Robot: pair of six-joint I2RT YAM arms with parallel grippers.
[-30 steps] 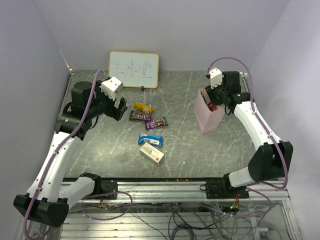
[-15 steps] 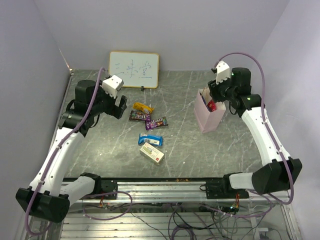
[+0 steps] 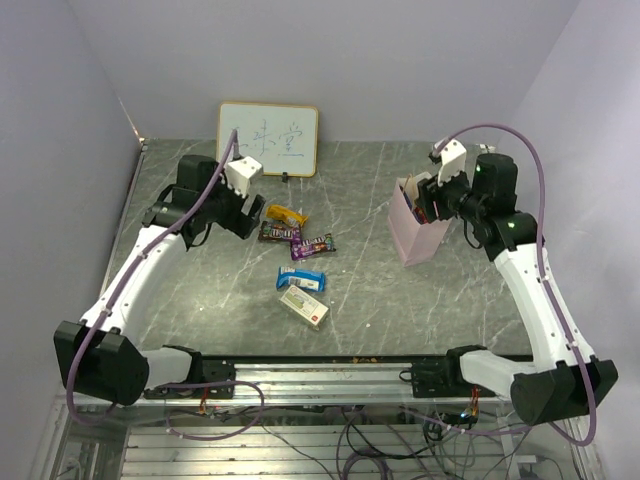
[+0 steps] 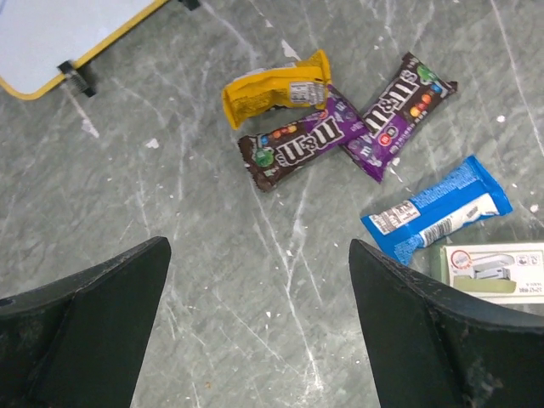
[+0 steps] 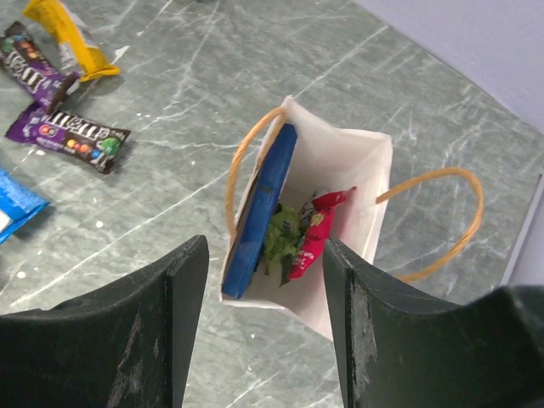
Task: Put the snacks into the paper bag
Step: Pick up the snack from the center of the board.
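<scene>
The pale pink paper bag [image 3: 412, 240] stands upright at the right, open at the top [image 5: 353, 166]. Inside it are a dark blue packet [image 5: 265, 195], a green one [image 5: 285, 236] and a red one [image 5: 311, 231]. On the table lie an orange wrapper [image 3: 285, 214] [image 4: 272, 89], a brown packet [image 3: 277, 232] [image 4: 293, 149], a purple packet [image 3: 312, 243] [image 4: 399, 115] and a blue-white bar [image 3: 301, 279] [image 4: 438, 212]. My left gripper [image 3: 243, 217] [image 4: 259, 246] is open and empty, above the table just left of the snacks. My right gripper [image 3: 430, 200] [image 5: 263, 246] is open and empty above the bag's mouth.
A white writing board [image 3: 268, 138] [image 4: 59, 34] leans at the back left. A small white and green box [image 3: 304, 306] [image 4: 493, 270] lies next to the blue-white bar. Grey walls close in on both sides.
My left gripper has moved down and slightly right, toward the snacks. My right gripper has risen from the bag and shifted right, empty; a red packet now shows in the bag.
</scene>
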